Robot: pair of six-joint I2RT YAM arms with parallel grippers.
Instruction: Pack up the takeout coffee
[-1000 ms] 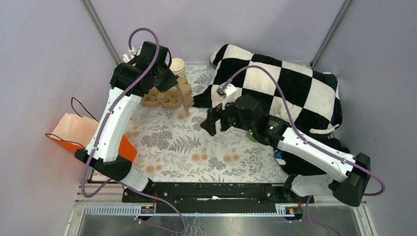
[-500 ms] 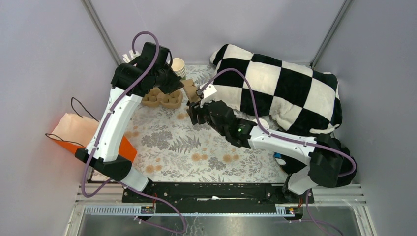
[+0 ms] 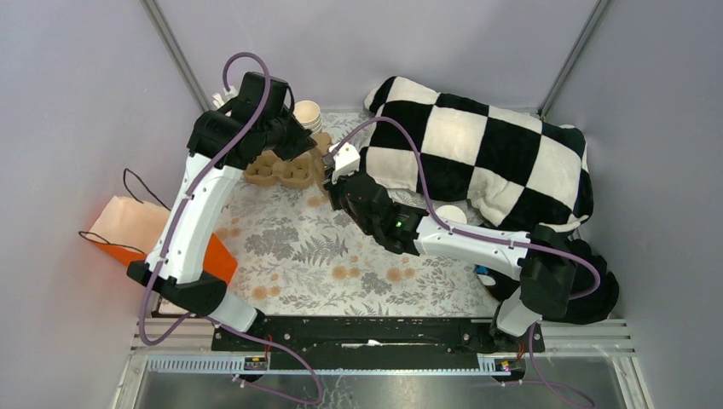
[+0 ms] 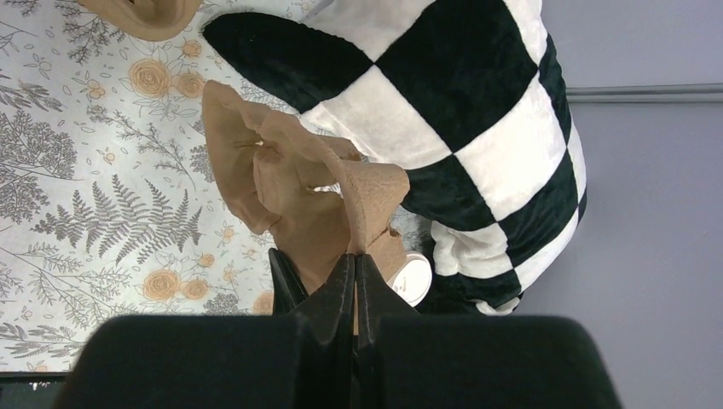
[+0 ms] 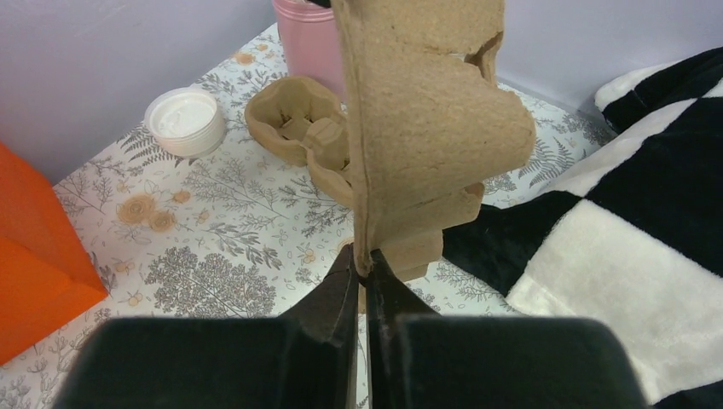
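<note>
Both arms grip one brown moulded-pulp cup carrier point(image 5: 426, 128), lifted off the floral-print tablecloth point(image 3: 298, 247) at the far side of the table. The left gripper point(image 4: 354, 260) is pinched shut on one edge of it, and the right gripper point(image 5: 365, 260) is closed tight on another. The takeout coffee point(image 3: 450, 211), only its round white lid showing, stands beside the black-and-white checked pillow point(image 3: 494, 145), clear of both grippers. A second pulp carrier point(image 5: 294, 119) lies on the cloth below. The step in hand looks like separating or readying a carrier. Next, it probably needs setting down flat, wells up, before an arm goes for the coffee.
</note>
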